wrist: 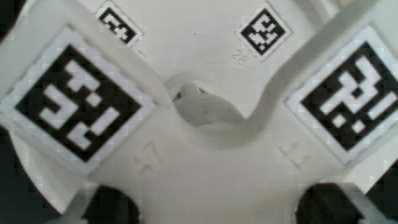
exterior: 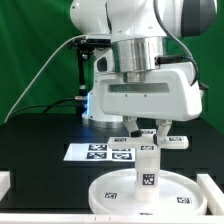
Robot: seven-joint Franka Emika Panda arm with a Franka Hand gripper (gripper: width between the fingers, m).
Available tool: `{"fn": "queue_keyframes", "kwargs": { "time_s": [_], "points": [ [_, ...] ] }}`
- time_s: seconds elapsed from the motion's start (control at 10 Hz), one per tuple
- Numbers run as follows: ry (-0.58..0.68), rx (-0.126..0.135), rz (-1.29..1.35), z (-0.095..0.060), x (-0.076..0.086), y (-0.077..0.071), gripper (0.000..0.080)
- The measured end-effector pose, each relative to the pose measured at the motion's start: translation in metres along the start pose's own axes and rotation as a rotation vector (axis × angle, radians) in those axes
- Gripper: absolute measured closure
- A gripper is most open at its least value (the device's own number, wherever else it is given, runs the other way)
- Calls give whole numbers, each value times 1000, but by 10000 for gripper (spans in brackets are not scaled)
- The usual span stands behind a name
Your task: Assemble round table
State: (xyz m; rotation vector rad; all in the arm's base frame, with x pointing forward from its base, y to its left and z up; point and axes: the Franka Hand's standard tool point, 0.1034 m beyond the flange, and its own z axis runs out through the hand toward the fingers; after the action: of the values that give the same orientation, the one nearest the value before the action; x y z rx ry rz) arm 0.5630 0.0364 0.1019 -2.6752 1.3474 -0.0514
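Note:
The round disc (exterior: 120,200) lies flat at the front of the table. The thick cylindrical leg (exterior: 148,172) stands upright on its middle. The cross-shaped foot piece (exterior: 178,140) sits on top of the leg, with its tagged arms reaching out to both sides. My gripper (exterior: 148,134) comes straight down on it and is shut on its middle. In the wrist view the foot piece (wrist: 196,60) fills the picture, with a rounded notch in its edge and tags on its arms. The gripper (wrist: 222,200) has one dark fingertip (wrist: 107,202) at each side of the white part.
The marker board (exterior: 100,152) lies flat behind the disc. A white raised border (exterior: 8,180) shows at the exterior view's left edge and another (exterior: 212,185) at its right edge. The arm's base stands at the back, in front of a green backdrop.

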Motion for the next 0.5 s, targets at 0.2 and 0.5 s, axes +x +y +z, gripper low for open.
{"fn": "queue_keyframes", "kwargs": {
  "time_s": [0.2,0.5],
  "points": [
    [-1,0,117,0,0,0,363],
    [-7,18,414,0,0,0,363]
  ]
}}
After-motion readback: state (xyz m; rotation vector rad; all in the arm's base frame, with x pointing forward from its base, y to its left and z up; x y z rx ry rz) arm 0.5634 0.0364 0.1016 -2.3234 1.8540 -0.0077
